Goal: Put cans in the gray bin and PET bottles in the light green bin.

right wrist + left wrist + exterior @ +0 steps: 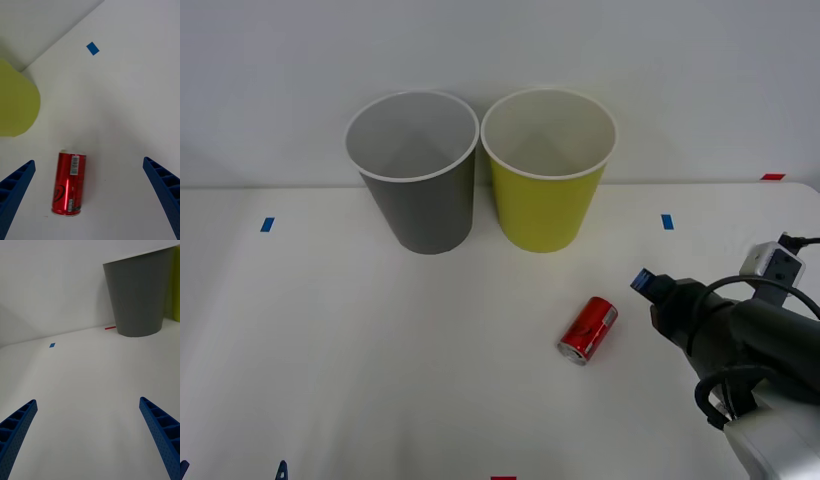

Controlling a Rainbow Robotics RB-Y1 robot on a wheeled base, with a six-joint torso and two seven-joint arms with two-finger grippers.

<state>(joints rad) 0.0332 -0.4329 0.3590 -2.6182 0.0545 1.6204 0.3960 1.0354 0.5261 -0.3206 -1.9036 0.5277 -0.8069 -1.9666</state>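
Note:
The red can [588,329] lies on its side on the white table, in front of the light green bin [548,170]. To the left of that bin stands the gray bin [418,170]; both are upright and look empty inside. My right gripper [645,283] hovers just right of the can. In the right wrist view it [89,161] is open, and the can [69,182] lies between the blue fingers [15,191], nearer one of them and untouched. My left gripper [88,400] is open over bare table at the front left, facing the gray bin [137,296].
Small blue tape marks [267,224] [667,221] and red tape marks [773,176] [503,478] lie flat on the table. A white wall rises just behind the bins. Bare table stretches across the front and left.

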